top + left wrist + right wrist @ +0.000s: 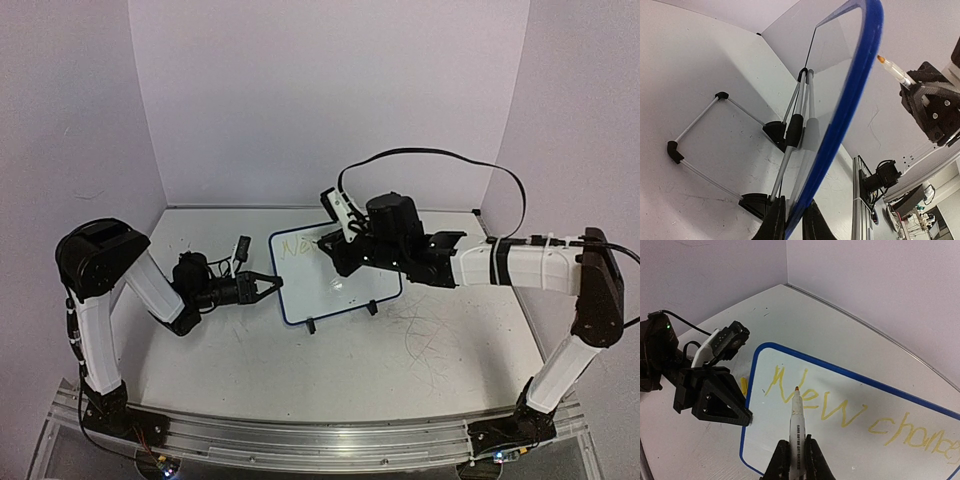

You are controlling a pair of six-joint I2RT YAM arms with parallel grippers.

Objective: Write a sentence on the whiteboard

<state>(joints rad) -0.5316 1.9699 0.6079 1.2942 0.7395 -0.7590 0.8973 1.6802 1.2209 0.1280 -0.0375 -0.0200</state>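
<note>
The whiteboard (335, 285) stands tilted at mid-table, white with a blue frame (852, 95). On it the sentence (840, 412) runs in pale yellow letters, "New chan" and on past the picture's edge. My left gripper (272, 284) is shut on the board's left edge, one finger on each side of the frame (794, 201). My right gripper (793, 450) is shut on a white marker (797, 420). Its orange tip points at the start of the lettering, close to the surface; whether it touches does not show. From the left wrist view the marker (892, 70) appears on the board's front side.
A wire stand with black corner pieces (695, 135) props the board from behind; two black feet (311, 325) rest in front. Grey scribble marks (430, 335) cover the tabletop to the right. A yellow streak (743, 386) lies beside the board's left edge. Walls close in on three sides.
</note>
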